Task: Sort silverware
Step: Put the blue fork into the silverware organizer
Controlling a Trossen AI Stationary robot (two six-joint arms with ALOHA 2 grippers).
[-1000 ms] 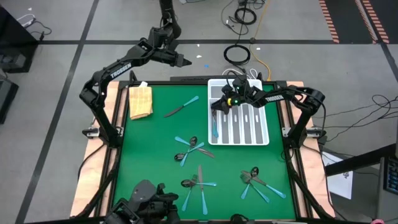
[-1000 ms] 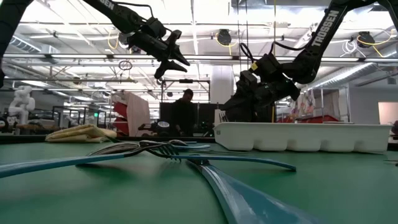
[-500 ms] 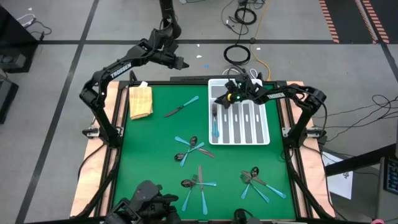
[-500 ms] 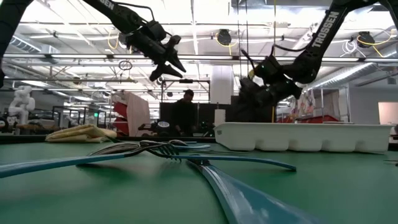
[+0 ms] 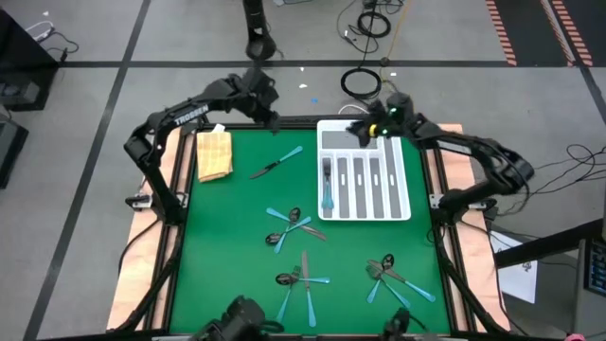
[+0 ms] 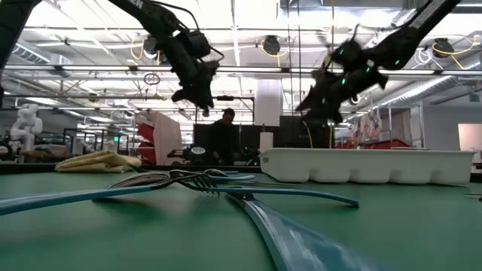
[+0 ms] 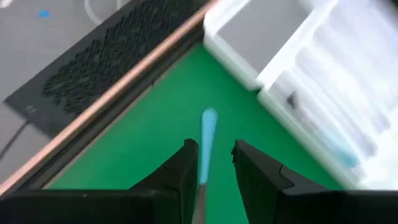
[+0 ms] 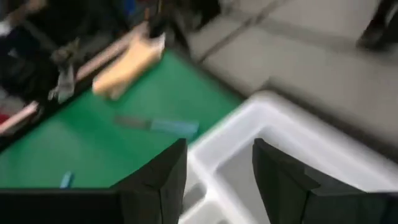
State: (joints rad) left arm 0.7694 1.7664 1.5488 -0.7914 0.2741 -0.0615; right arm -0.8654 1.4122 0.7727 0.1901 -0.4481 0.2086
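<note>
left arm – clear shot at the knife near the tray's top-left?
Probably yes. The left gripper hangs open just beyond the knife, its blue handle showing between the fingers in the wrist view; nothing lies between, and the right gripper is over the tray.

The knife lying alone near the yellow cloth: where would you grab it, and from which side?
Probably by its light-blue handle, from straight above. The knife lies flat and alone on the green mat, handle toward the tray, so fingers could close across its narrow width. The left gripper is open, high up and just beyond the knife.

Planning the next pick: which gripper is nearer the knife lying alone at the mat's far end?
Left. The left gripper hovers just beyond the knife, which its wrist view frames. The right gripper is over the white tray's far end.
</note>
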